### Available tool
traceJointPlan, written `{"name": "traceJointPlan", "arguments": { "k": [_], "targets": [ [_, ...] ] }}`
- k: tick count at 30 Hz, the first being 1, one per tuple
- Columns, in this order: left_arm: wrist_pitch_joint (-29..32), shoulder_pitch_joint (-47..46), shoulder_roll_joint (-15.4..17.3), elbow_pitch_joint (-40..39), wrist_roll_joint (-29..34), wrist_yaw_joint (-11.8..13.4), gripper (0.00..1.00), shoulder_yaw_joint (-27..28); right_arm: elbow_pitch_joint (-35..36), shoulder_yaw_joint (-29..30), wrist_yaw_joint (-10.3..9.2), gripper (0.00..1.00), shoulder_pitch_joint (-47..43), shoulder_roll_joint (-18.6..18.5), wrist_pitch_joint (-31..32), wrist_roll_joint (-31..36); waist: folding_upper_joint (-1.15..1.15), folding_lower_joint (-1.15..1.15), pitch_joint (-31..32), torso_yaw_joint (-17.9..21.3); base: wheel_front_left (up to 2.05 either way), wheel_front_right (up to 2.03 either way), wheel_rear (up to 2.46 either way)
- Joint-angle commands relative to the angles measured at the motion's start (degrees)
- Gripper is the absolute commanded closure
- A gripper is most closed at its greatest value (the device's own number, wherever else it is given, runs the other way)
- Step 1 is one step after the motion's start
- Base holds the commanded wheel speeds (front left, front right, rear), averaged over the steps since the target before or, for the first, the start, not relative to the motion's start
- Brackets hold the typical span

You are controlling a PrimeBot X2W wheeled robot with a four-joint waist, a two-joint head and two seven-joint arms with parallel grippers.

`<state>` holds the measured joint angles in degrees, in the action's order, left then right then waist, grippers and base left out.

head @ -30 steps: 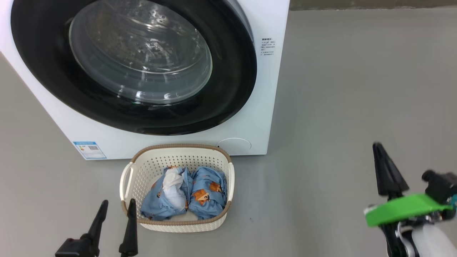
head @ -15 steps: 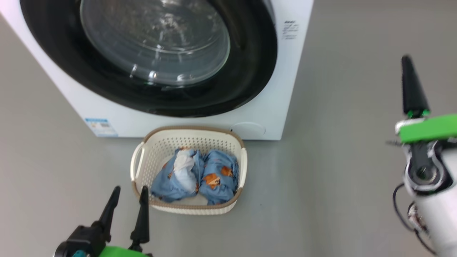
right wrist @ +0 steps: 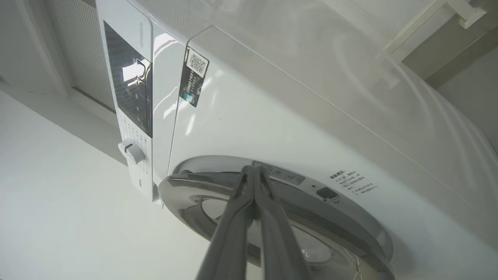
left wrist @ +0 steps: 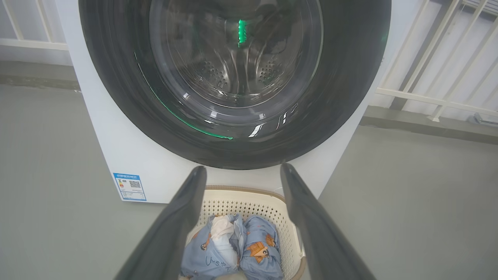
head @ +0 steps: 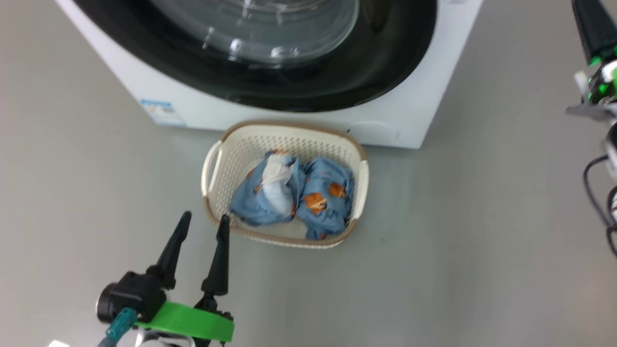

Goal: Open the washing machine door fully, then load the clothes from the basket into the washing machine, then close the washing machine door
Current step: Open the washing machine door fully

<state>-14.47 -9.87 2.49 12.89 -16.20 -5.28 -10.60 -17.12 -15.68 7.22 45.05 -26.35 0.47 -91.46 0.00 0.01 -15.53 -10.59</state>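
Left claw (head: 205, 217) wide — right claw (right wrist: 253, 169) pinched

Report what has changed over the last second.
The head camera swung, shifting the whole picture. The right gripper, shut and empty, rose toward the edge of the washing machine door. Nothing was grasped or released. Unchanged: the left gripper open beside the basket, the clothes inside it, the door slightly ajar.

The left gripper (head: 205, 217) is showing tapered black fingers (head: 171, 246) and a green bracket (head: 193, 326) (teal plug (head: 118, 324) beside), the right arm (head: 602, 82) black cables (head: 587, 180).
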Motion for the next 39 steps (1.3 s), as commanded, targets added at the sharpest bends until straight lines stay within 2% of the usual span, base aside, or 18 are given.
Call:
{"name": "traceJointPlan", "arguments": {
  "k": [1, 12, 19, 25, 39],
  "targets": [
    [-0.5, -1.8, 0.4, -1.8, -0.7, 0.4, 0.0, 1.4, 1.2, -0.1, 0.26, 1.0, 1.1, -0.6, 1.3, -1.2, 0.0, -0.01, -3.4, -3.1, 0.0, 0.0, 0.0],
    [-0.5, -5.3, 0.4, -2.5, -1.7, 1.0, 0.0, -1.7, -2.9, 4.4, 0.26, 1.0, 8.2, -1.0, 21.6, -7.7, 0.0, -0.01, -8.3, -5.4, 0.0, 0.0, 0.0],
    [-0.5, -7.5, 0.4, -3.1, -2.3, 1.3, 0.0, -4.2, -5.4, 7.1, 0.26, 1.0, 13.4, -0.7, 29.3, -7.8, 0.0, -0.01, -11.5, -6.5, 0.0, 0.0, 0.0],
    [-0.5, -9.3, 0.4, -3.9, -3.3, 1.9, 0.0, -5.9, -7.0, 7.4, 0.26, 1.0, 17.6, -0.5, 33.3, -5.7, 0.0, -0.01, -14.2, -7.5, 0.0, 0.0, 0.0],
    [-0.5, -11.1, 0.4, -4.6, -5.7, 3.1, 0.0, -8.5, -8.5, 7.2, 0.26, 1.0, 23.7, 0.8, 36.4, -1.5, 0.0, -0.01, -17.3, -9.6, 0.0, 0.0, 0.0]
  ]
}}
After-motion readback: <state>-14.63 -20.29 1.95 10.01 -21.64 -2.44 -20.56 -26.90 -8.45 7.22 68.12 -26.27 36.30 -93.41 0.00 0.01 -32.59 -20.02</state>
